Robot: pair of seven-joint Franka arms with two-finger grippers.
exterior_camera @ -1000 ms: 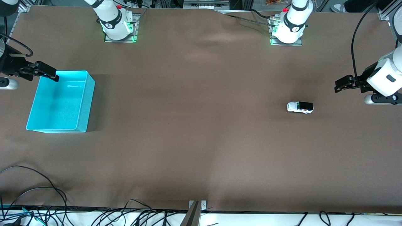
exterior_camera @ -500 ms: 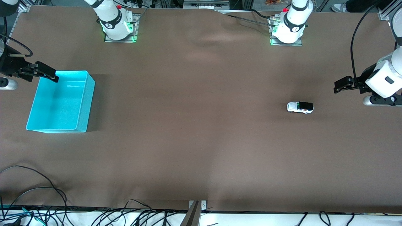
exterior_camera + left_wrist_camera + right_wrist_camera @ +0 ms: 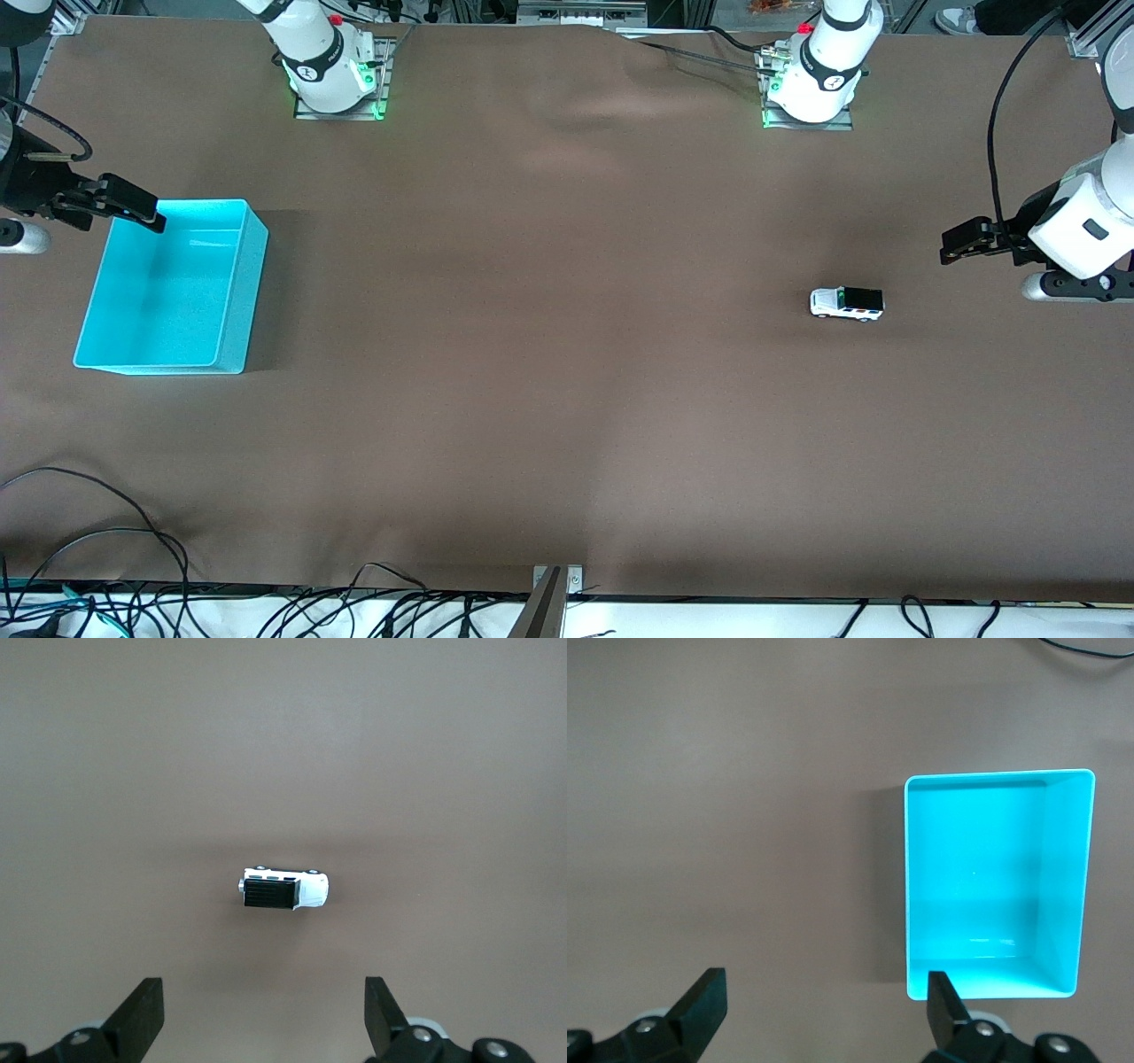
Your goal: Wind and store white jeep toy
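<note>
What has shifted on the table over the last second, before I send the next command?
Neither pincer moved noticeably: the left one is open and high above the cloth, short of the white jeep toy. Nothing was gripped or released. The jeep sits where it was, the turquoise bin is unmoved, and the right pincer waits open over the bin's corner.

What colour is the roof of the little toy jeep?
Black, on a white body. The white jeep toy shows its roof best in the left wrist view.
</note>
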